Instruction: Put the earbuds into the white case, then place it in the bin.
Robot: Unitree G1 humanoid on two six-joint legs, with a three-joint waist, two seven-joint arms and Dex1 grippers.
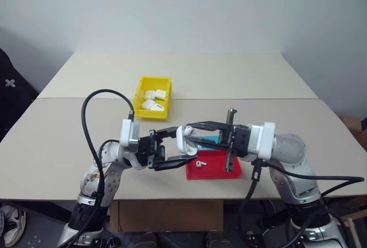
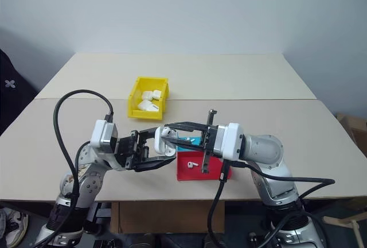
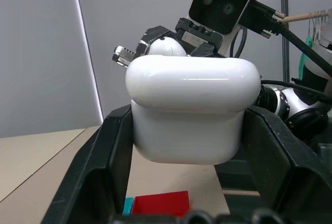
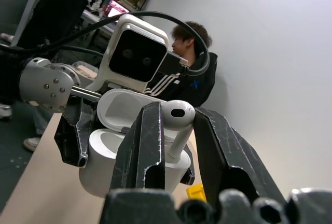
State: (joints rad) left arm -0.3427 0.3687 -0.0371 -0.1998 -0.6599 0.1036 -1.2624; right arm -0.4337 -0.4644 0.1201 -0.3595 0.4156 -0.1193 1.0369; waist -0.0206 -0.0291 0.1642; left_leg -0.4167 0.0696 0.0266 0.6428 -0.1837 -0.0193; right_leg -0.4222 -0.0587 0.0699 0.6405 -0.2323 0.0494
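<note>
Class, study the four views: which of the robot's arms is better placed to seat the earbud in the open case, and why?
The right. Its gripper already pinches an earbud stem-down just above the open white case. The left gripper is occupied clamping that case, so it probably should just steady it.

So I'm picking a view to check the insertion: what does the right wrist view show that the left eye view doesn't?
Right wrist view: the white case has its lid flipped open, with an earbud pinched in the right claw directly above it, and a person seated behind. Left eye view: the yellow bin already holding other white cases, and the red tray with a second earbud lying on it. Both: the left claw shut on the case, and the right claw at it.
</note>
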